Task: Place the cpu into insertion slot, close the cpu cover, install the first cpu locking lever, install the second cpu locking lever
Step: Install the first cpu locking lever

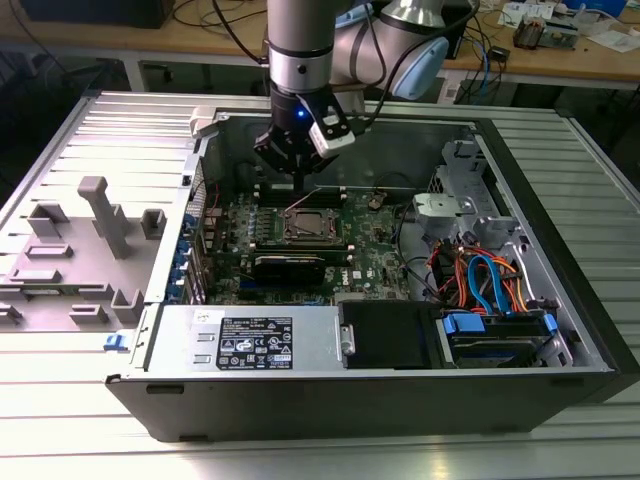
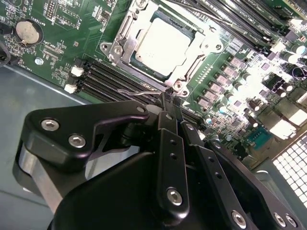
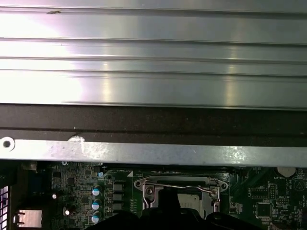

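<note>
The cpu (image 2: 163,45) sits in the insertion slot (image 2: 140,63) under the lowered cpu cover (image 2: 125,33); the closed end effector (image 2: 170,103) seemingly pinches the thin, springy, slippery locking lever (image 2: 139,92) near its free end.

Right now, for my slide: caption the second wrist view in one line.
Gripper hovers at a thin wire lever, just off the cpu seated under the lowered cpu cover.
</note>
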Controlling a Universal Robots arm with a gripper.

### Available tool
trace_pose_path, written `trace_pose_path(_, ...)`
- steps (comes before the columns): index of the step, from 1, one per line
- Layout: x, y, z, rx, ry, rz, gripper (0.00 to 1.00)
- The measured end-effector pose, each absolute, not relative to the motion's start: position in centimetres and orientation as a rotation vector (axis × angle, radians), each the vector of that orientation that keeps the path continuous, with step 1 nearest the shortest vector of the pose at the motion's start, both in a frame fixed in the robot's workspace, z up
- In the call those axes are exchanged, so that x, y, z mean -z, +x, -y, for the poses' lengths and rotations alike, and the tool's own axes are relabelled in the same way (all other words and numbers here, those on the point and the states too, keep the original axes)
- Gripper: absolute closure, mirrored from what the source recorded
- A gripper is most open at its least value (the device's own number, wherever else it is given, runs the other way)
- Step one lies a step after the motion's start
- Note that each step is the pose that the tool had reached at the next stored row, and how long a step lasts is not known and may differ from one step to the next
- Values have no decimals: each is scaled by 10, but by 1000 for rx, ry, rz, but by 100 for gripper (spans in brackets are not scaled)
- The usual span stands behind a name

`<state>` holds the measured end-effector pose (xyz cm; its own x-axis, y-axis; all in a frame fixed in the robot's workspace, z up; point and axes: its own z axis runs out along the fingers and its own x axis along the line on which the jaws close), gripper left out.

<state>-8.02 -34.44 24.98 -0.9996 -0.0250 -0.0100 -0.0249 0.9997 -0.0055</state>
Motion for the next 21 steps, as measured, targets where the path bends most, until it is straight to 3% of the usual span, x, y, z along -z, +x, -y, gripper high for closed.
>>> trace_pose_path(21,-245,-75,340,8,-73,-3130,89)
